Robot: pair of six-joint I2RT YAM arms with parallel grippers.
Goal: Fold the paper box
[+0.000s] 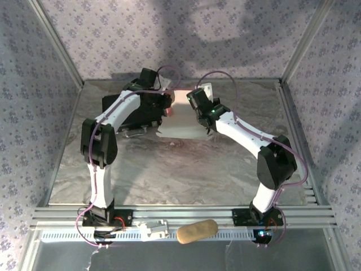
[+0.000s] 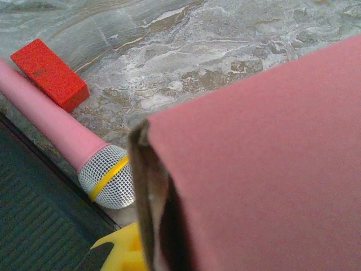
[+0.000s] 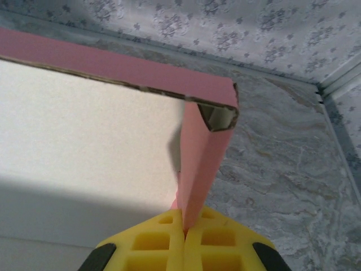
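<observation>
right gripper (image 3: 183,226) pinched fully closed on a raised pink side wall of the paper box (image 1: 183,121) | left gripper (image 1: 167,110) closed on its left edge | box just right of black box (image 1: 132,116), pale inside up | far wall runs left-right; long axis unclear

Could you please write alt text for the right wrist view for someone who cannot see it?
The right end effector is shut on a folded pink side of the paper box, whose pale inside spreads left. A grey marbled table and floral wall lie behind.
</observation>
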